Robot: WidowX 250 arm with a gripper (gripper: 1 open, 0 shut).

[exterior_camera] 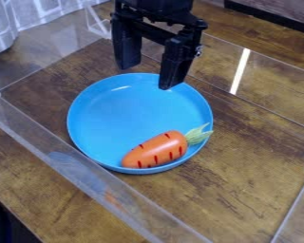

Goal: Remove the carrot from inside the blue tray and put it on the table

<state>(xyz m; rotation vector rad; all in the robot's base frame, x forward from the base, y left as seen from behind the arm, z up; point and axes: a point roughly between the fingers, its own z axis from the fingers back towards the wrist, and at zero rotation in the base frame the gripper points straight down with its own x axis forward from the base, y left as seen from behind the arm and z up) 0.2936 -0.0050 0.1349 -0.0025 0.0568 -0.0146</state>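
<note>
A small orange carrot (159,151) with dark grooves and a light green top lies inside the round blue tray (98,119), toward its front right rim. The tray rests on the dark brown wooden table (262,152). My black gripper (149,71) hangs over the tray's far edge, above and behind the carrot. Its two fingers stand apart and point down, with nothing between them.
A clear plastic barrier (79,171) runs along the table's front left edge, close to the tray. A bright strip of glare (241,71) lies on the wood to the right. Pale cloth (3,33) shows at the far left.
</note>
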